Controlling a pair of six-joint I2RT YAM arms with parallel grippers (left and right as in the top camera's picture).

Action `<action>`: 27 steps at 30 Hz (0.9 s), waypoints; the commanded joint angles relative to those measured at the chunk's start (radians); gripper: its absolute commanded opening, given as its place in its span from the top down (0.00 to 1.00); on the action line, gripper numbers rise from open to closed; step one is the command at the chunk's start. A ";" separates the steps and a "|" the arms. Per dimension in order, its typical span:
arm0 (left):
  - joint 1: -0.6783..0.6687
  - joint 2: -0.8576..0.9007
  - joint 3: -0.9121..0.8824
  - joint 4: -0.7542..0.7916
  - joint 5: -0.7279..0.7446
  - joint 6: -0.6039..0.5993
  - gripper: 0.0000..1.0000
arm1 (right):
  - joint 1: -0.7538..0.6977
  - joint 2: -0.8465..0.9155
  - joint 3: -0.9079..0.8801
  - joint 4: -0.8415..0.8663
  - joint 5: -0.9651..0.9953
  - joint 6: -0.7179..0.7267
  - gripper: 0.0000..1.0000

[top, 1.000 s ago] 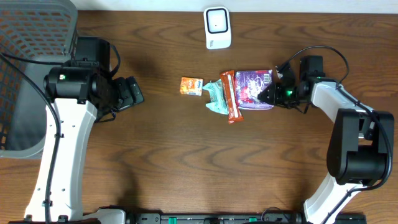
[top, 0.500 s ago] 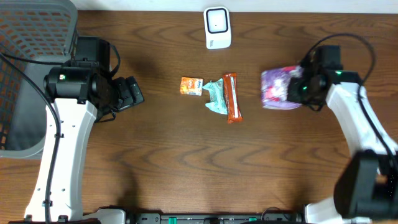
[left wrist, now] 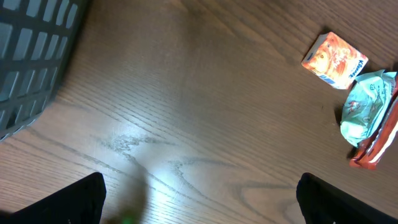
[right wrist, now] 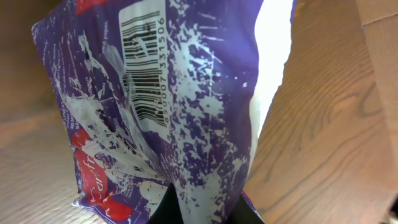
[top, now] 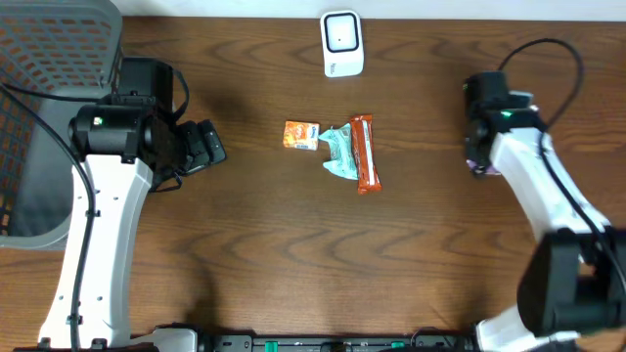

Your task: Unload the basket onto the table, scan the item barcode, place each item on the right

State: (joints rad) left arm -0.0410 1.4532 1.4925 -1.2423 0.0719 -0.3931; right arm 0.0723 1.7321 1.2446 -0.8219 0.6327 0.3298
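Right gripper (right wrist: pixel 202 210) is clamped on the purple bag (right wrist: pixel 186 106), at the overhead frame's right, barcode (right wrist: pixel 146 68) showing. Left gripper (left wrist: pixel 199 202) gapes, idle. Likely step: presenting. Next: face the barcode to the scanner (top: pixel 342 44), top centre.

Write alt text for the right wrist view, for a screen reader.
A purple bag with red and white print fills most of the frame. The right gripper pinches its lower edge, and its white barcode label faces the camera at upper left. The wood-grain table shows behind it on the right.
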 commanded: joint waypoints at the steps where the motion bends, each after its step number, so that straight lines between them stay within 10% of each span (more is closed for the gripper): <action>1: 0.002 0.006 -0.003 -0.003 -0.010 -0.009 0.02 | 0.058 0.078 -0.013 -0.001 0.111 0.021 0.97; 18: 0.002 0.006 -0.003 -0.003 -0.010 -0.009 0.02 | 0.384 0.142 0.082 0.041 -0.170 0.022 0.30; 27: 0.002 0.006 -0.003 -0.003 -0.010 -0.009 0.02 | 0.364 0.142 0.396 -0.097 -0.336 0.021 0.13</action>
State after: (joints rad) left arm -0.0410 1.4532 1.4925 -1.2423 0.0719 -0.3931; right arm 0.4637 1.8732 1.5387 -0.8795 0.3447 0.3454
